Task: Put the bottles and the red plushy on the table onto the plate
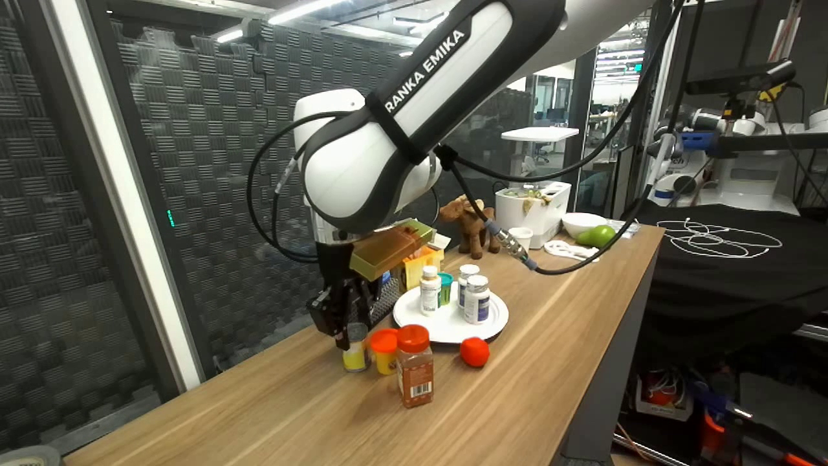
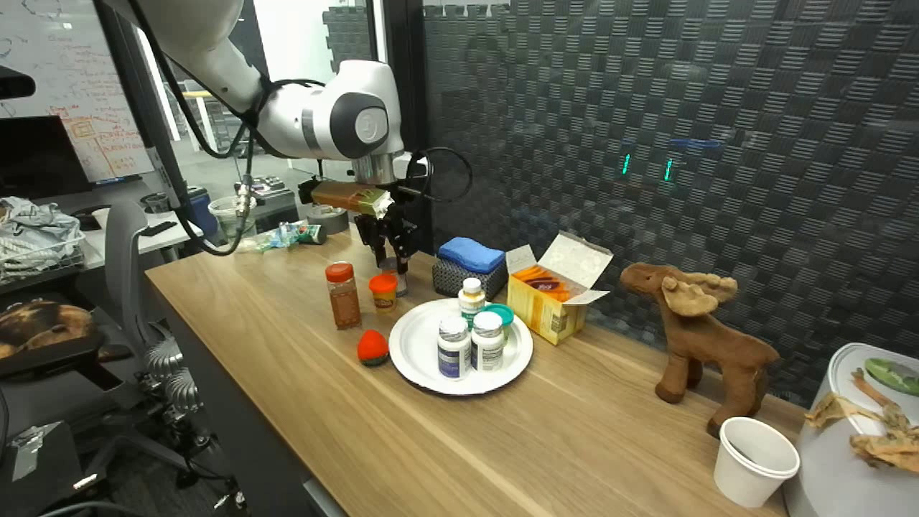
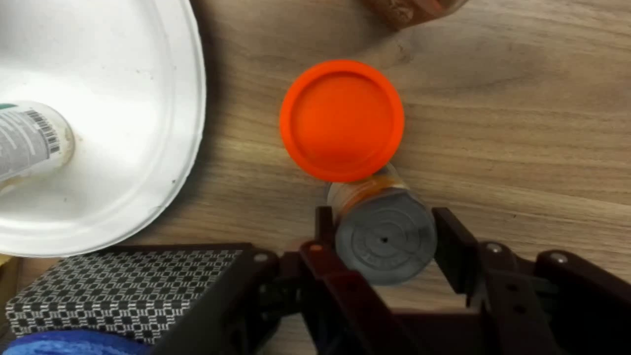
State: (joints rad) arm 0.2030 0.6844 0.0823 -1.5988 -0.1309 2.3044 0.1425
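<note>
Progress is judged about halfway: four bottles are set on the plate. On the counter, a grey-capped jar is between the closing fingers of the pincer; the orange-lidded tub, red-capped bottle and red plushy are left to be moved.

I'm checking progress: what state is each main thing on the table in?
Gray-topped bottle: upright, between the fingers; grip unclear
Play-Doh tub: upright, lid on
Red-capped brown bottle: upright, closed
Red plushy: beside the plate
White bottles: capped, upright on plate
Teal-lidded tub: closed, on plate
Yellow carton: open
Plush moose: standing
</note>
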